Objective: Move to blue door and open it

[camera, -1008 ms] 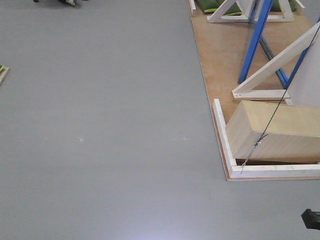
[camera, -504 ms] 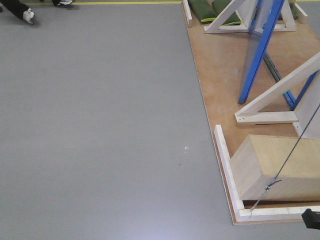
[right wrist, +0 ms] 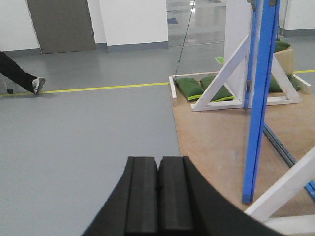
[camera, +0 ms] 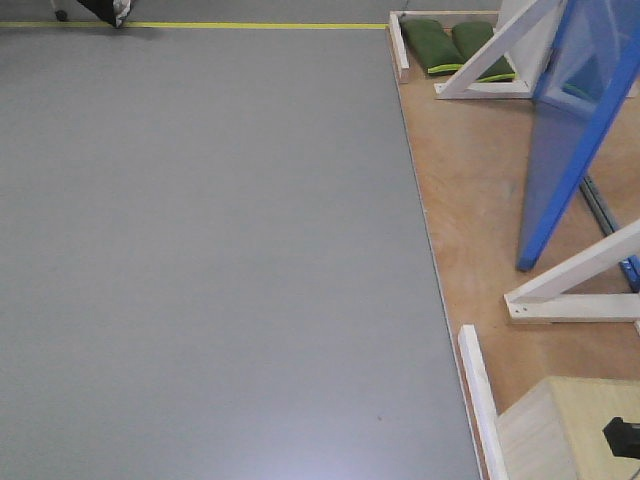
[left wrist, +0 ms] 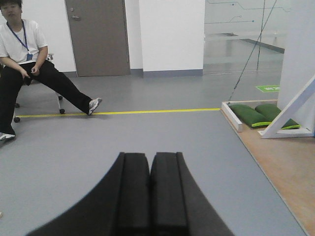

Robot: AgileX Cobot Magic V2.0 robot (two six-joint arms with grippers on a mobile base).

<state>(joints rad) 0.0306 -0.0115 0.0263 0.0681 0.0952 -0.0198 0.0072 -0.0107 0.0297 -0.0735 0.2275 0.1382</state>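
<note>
The blue door (camera: 565,140) is a tall glossy blue panel standing on the wooden platform at the right of the front view. In the right wrist view it is nearly edge-on (right wrist: 259,98), ahead and to the right of my right gripper. No handle or lock shows. My left gripper (left wrist: 150,162) is shut and empty over grey floor, and the door is out of its view. My right gripper (right wrist: 158,164) is shut and empty, near the platform's left edge.
The plywood platform (camera: 470,200) has a raised white rim (camera: 478,390). On it are white wooden braces (camera: 570,290), green sandbags (camera: 440,45) and a tan box (camera: 550,430). A yellow floor line (camera: 200,25) runs across. A person (left wrist: 24,54) sits far left.
The front view has advanced. The platform, braces and tan box slid down the frame, the blue door grew larger, and the yellow line and sandbags came fully into view.
</note>
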